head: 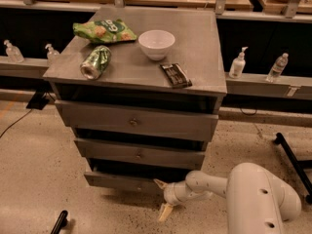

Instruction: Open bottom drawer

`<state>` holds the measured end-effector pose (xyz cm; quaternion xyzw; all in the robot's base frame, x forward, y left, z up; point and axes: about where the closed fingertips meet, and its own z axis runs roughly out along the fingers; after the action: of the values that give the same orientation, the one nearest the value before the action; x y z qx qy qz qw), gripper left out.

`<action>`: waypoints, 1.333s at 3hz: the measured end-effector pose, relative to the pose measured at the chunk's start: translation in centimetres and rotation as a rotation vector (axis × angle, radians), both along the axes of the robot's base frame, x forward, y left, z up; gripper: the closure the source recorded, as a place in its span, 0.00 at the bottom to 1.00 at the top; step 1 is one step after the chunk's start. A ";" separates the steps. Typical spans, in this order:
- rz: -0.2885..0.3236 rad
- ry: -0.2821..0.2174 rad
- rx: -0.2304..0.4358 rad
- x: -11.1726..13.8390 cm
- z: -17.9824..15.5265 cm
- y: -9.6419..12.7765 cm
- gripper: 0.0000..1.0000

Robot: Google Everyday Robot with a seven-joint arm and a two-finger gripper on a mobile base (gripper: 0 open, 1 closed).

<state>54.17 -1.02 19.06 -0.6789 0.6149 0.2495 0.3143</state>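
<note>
The bottom drawer (pixel 119 180) is the lowest, slimmest grey front of the cabinet and sticks out a little from the body. Its knob is just left of the gripper. My gripper (pixel 162 198) is low at the right part of that front, reaching in from the right on the white arm (pixel 243 194). Its two tan fingers are spread apart, the upper fingertip (pixel 159 183) against the drawer front and the lower one (pixel 165 212) near the floor. It holds nothing.
The middle drawer (pixel 140 153) and top drawer (pixel 132 122) are above. On the cabinet top lie a green chip bag (pixel 103 30), a crushed green can (pixel 95 62), a white bowl (pixel 156 44) and a dark snack bar (pixel 175 75). A black stand leg (pixel 292 155) is at the right.
</note>
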 end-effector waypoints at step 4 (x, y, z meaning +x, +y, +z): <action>0.008 -0.062 -0.083 1.9 0.6 0.1 0.29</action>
<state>56.10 -0.90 19.62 -0.7012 0.6118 0.2040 0.3038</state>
